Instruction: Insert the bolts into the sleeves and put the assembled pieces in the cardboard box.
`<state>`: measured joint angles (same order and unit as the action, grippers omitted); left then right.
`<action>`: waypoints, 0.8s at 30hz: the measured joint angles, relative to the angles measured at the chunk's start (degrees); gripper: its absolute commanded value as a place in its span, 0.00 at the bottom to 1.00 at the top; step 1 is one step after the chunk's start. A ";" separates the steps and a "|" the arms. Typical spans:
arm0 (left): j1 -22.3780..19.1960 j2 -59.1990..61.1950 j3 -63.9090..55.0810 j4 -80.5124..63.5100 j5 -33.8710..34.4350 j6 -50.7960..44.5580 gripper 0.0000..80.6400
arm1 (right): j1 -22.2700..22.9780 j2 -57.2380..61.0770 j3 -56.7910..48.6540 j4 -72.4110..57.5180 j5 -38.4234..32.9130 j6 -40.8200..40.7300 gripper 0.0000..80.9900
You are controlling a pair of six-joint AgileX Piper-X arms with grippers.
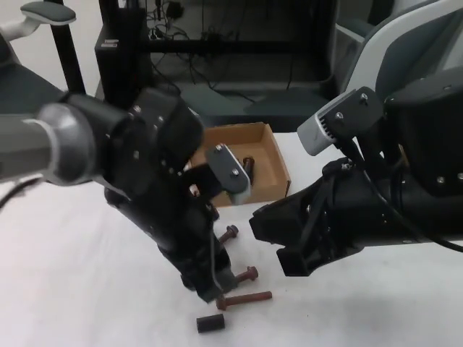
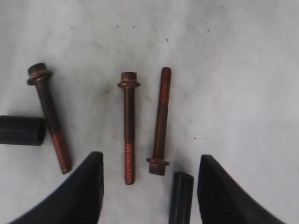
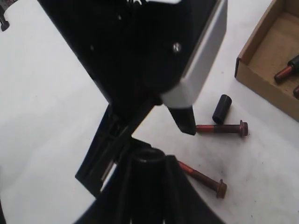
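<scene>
A: Status of left pincer [image 2: 150, 161]?
B: Low over the white table [image 1: 72, 275], near centre. Jaws wide apart, nothing held. The left wrist view shows its fingers [image 2: 81, 196] either side of loose parts lying flat.
A: Parts on the table?
B: Three rust-brown bolts, just right of that pincer: far bolt [image 1: 228, 233], middle bolt [image 1: 247, 275], near bolt [image 1: 244, 297]. All bare, none in a sleeve. The black first sleeve [image 1: 210, 323] lies closest to the near edge, apart from the near bolt. The second sleeve [image 2: 181, 198] sits outside the open fingers, just beside the far bolt's shank.
A: And the cardboard box [image 1: 269, 189]?
B: Far side of the table, centre, open top. An assembled piece [image 3: 286, 69] lies inside, bolt end sticking out of its sleeve.
A: And the right pincer [image 1: 278, 249]?
B: Right of the bolts, above the table, pointing left toward the left arm. It is partly open, and most likely holds something.
</scene>
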<state>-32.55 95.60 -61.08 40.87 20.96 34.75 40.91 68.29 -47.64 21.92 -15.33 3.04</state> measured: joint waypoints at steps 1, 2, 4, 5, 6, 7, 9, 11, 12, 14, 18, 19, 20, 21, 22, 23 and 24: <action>-0.22 0.52 0.00 0.00 -0.10 0.00 0.73 | 0.00 0.00 0.00 0.00 0.00 0.00 0.01; -0.41 1.11 0.00 0.00 -0.06 0.00 0.73 | 0.00 0.00 0.00 0.00 0.00 0.00 0.01; -0.51 2.13 0.00 0.16 -0.06 0.00 0.73 | 0.00 0.00 0.00 0.00 0.00 0.00 0.01; -0.51 2.68 -0.13 0.16 -0.06 0.00 0.73 | 0.00 0.00 0.00 0.00 0.00 0.00 0.01; -0.51 3.19 -0.13 -0.18 -0.06 0.00 0.73 | 0.00 0.00 0.00 0.00 0.00 0.00 0.01; -0.51 3.68 -0.13 -0.58 -0.06 0.00 0.73 | 0.00 0.00 0.00 0.00 0.00 0.00 0.01; -0.51 4.35 -0.13 -1.62 -0.14 0.00 0.73 | 0.00 0.00 0.00 0.00 0.00 0.00 0.01; -0.51 4.68 -0.13 -3.26 -0.14 0.00 0.67 | 0.00 0.00 0.00 0.00 -0.08 0.00 0.01; -0.51 4.67 -0.13 -3.87 -0.24 0.00 0.63 | 0.00 0.00 0.00 0.00 -0.08 0.00 0.01; -0.51 4.67 -0.55 -5.34 -0.21 0.00 0.60 | 0.00 0.00 0.00 0.00 -0.08 0.00 0.01; -0.51 4.82 -1.59 -6.41 -0.21 0.00 0.60 | 0.00 0.00 0.00 0.00 -0.08 0.00 0.01; -0.51 5.07 -1.90 -6.43 -0.21 0.00 0.60 | 0.00 0.00 0.00 0.00 -0.08 0.00 0.01; -0.51 5.33 -2.11 -6.43 -0.21 0.00 0.60 | 0.00 0.00 0.00 0.00 -0.08 0.00 0.01; -0.51 5.78 -2.26 -6.43 -0.21 0.00 0.60 | 0.00 0.00 0.00 0.00 -0.08 -0.12 0.01; -0.51 6.23 -2.38 -6.43 -0.21 0.00 0.60 | 0.00 0.00 0.00 0.00 -0.08 -0.25 0.01; -0.51 6.54 -2.37 -6.43 -0.21 0.00 0.60 | 0.00 0.00 0.00 0.00 -0.08 -0.50 0.01; -0.51 7.06 -2.37 -6.43 -0.21 0.00 0.60 | 0.00 0.00 0.00 0.00 -0.08 -0.68 0.01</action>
<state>-33.06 102.65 -63.45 34.44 20.75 34.75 40.91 68.29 -47.64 21.92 -15.41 2.36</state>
